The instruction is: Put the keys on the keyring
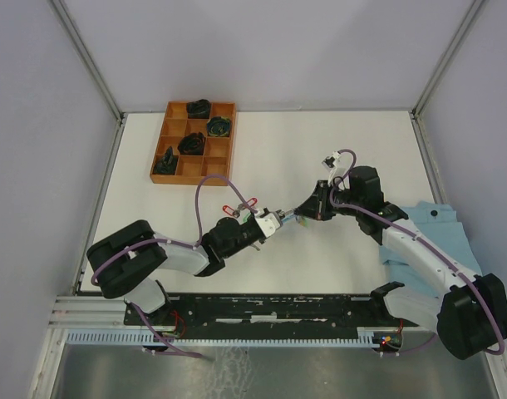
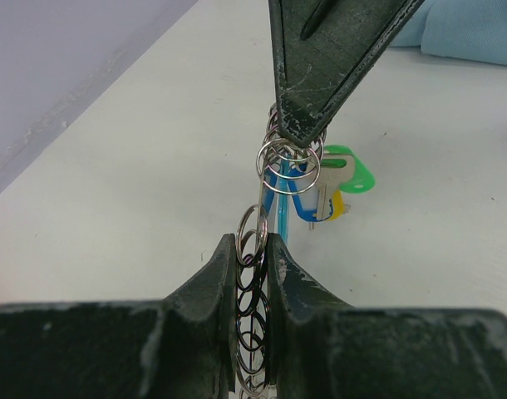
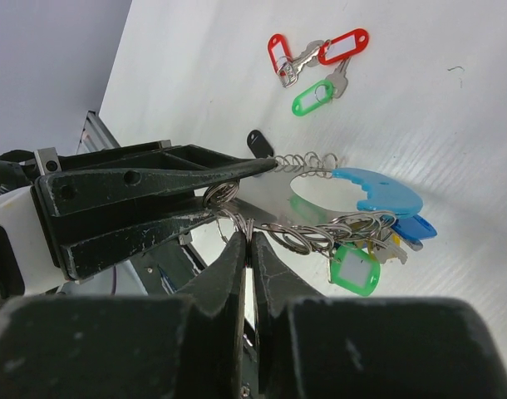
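Noted keyring [image 3: 307, 238] strung above mid-table [image 1: 361, 150], left jaws clamped on its ring chain, right jaws pinching one ring. Judged light, floppy, slippery; advise gripping rings, not tags. Noted loose keys [image 3: 302, 60] lying beyond.

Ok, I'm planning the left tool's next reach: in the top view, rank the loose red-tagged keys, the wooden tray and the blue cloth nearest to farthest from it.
From the left tool:
1. red-tagged keys, just beyond it, slightly left
2. wooden tray, back left of the table
3. blue cloth, far right edge
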Controlling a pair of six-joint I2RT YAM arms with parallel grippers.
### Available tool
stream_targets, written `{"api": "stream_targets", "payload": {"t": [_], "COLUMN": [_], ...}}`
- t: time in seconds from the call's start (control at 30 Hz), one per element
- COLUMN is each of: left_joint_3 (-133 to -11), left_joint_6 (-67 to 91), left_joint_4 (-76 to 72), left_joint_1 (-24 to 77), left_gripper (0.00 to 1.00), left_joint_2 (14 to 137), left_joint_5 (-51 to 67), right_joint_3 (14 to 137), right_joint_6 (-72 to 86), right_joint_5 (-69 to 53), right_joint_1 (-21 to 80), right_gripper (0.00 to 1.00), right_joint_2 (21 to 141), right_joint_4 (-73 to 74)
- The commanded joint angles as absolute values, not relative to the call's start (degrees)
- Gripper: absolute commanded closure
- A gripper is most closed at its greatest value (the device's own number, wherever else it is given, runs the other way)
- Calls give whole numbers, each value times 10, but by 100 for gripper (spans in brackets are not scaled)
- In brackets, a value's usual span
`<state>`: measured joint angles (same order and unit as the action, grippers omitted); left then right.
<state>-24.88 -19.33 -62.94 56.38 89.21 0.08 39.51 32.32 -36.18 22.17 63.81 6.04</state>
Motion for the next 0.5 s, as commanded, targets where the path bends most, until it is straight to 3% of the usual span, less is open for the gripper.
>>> {"api": "stream_targets", "payload": {"t": [0.0, 0.13, 0.37, 0.47], "left_joint_3": [-250, -246, -237, -234], "left_joint_6": [-178, -176, -172, -171], "left_joint_4": [-713, -713, -722, -722], "left_joint_1": [566, 567, 566, 566], "left_gripper": [97, 97, 97, 97], "left_joint_2": [876, 875, 869, 863], "left_joint_5": [7, 1, -4, -6], "right_joint_3": [399, 405, 422, 422], "right_joint_6": [318, 302, 272, 261], "right_joint_5": [-354, -349, -328, -307], "right_joint_1": [225, 224, 224, 224], "right_gripper": [91, 91, 75, 72], "right_joint_2": [629, 620, 606, 598], "right_joint_4": [52, 66, 111, 130]}}
